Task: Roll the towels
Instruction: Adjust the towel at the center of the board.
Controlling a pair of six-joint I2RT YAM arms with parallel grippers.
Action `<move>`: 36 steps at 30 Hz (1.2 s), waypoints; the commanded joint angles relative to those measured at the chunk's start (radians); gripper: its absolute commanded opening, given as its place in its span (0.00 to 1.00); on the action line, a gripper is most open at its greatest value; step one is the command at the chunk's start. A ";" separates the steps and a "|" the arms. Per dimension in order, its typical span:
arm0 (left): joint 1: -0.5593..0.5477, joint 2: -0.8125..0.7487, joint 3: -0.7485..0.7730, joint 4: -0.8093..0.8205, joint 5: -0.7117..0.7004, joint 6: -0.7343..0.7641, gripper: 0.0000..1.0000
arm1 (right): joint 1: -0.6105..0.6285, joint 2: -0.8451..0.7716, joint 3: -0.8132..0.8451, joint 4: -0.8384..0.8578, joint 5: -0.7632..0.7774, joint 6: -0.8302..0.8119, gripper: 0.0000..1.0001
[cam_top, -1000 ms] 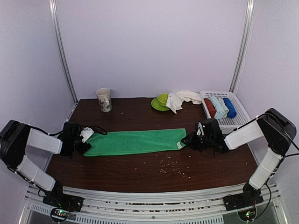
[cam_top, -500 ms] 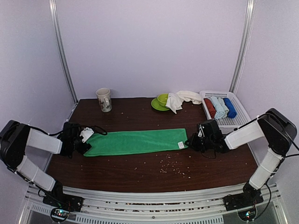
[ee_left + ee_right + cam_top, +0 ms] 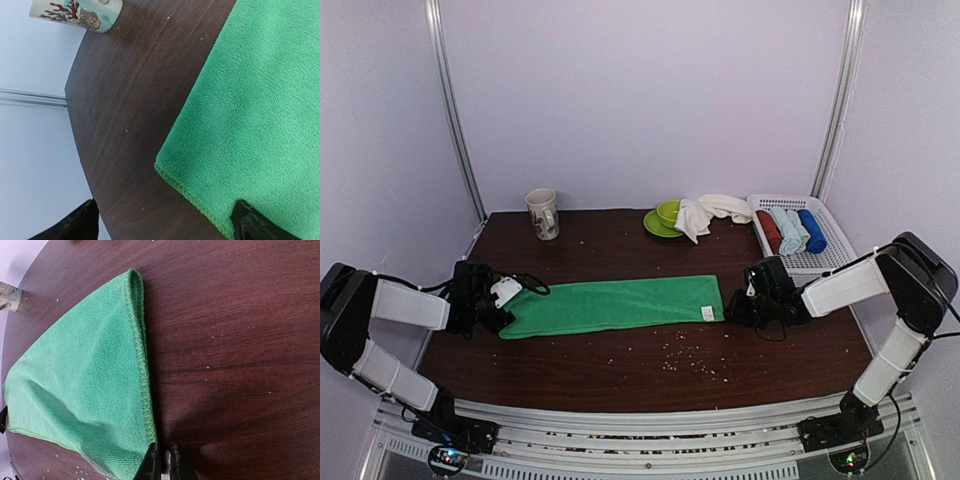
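The bright green towel (image 3: 615, 303) lies flat as a long folded strip across the middle of the table. My left gripper (image 3: 505, 300) stands open at its left end. In the left wrist view one finger (image 3: 252, 225) is over the cloth (image 3: 250, 100), the other (image 3: 75, 225) off the table's edge, and the towel's corner lies between them. My right gripper (image 3: 735, 305) is shut at the right end. Its fingertips (image 3: 163, 460) rest on the wood, with the towel's corner (image 3: 75, 390) against the left finger and no cloth showing between them. The cream-white towel (image 3: 705, 212) lies crumpled at the back.
A printed mug (image 3: 543, 213) stands at the back left. The white towel is draped over a green bowl and plate (image 3: 663, 218). A white basket (image 3: 835, 240) at the back right holds red, pale blue and dark blue rolls. Crumbs (image 3: 690, 355) dot the wood near the front.
My right gripper has drawn a little to the right and closed tighter. The towel's right end has shifted slightly right with it. The left jaws have opened a bit wider.
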 commanded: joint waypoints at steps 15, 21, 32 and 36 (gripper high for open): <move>0.022 0.082 0.087 -0.019 -0.057 0.000 0.98 | 0.057 -0.064 0.101 -0.098 0.087 -0.149 0.24; 0.022 -0.075 0.121 -0.153 0.045 -0.017 0.98 | 0.194 -0.087 0.244 -0.188 0.162 -0.398 0.45; 0.009 -0.266 0.190 -0.432 0.457 0.119 0.94 | 0.367 0.081 0.501 -0.136 -0.002 -0.821 0.46; -0.034 -0.256 0.204 -0.492 0.589 0.195 0.89 | 0.392 0.214 0.630 -0.168 -0.040 -0.912 0.46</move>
